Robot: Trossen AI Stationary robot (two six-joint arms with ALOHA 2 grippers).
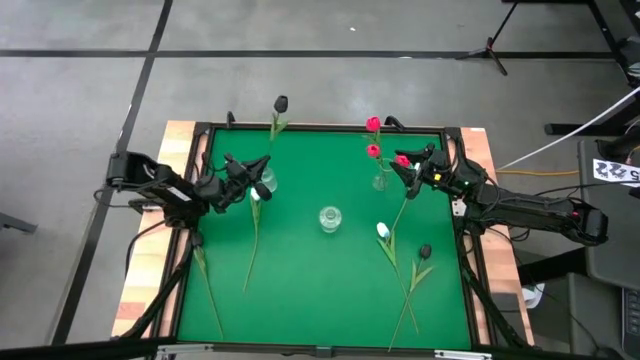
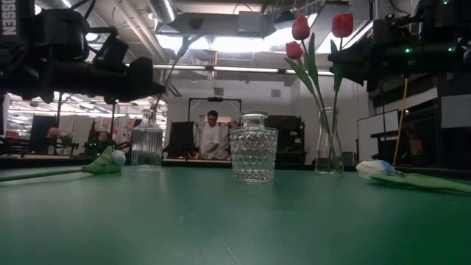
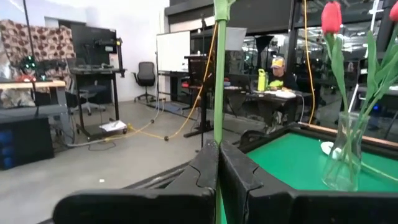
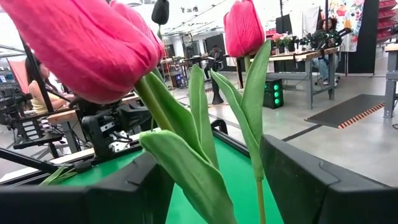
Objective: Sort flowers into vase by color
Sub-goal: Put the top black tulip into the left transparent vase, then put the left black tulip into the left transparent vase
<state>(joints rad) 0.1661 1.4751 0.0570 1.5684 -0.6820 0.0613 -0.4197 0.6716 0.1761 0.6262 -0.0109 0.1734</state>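
My left gripper [image 1: 258, 176] is over the table's left part beside a ribbed glass vase [image 1: 266, 183] and is shut on a near-black tulip [image 1: 281, 103]. A narrow glass vase [image 1: 380, 181] on the right holds two red tulips [image 1: 373, 124]. A third red tulip [image 1: 402, 160] stands next to it, and in the low view its stem [image 2: 335, 73] runs down toward the vase mouth. My right gripper [image 4: 217, 180] is open, with that tulip's stem and leaf [image 4: 186, 174] between its fingers. My left gripper pinches the near-black tulip's stem [image 3: 218, 127] between its two fingers, coming level from the table's left side, fingers across the stem. The stem stands about upright above the fingers, with the head high and leaning toward the far edge. Its lower end is hidden. My right gripper: the leaf hides the fingers' inner sides, so I cannot tell whether they touch the stem.
A cut-glass vase [image 1: 330, 218] stands mid-table. A white tulip [image 1: 255, 196] lies near the left vase and a black tulip [image 1: 207, 285] lies by the left edge. A white tulip [image 1: 383, 231] and a black one [image 1: 425, 251] lie crossed on the right. A person [image 2: 213, 136] is far behind the table.
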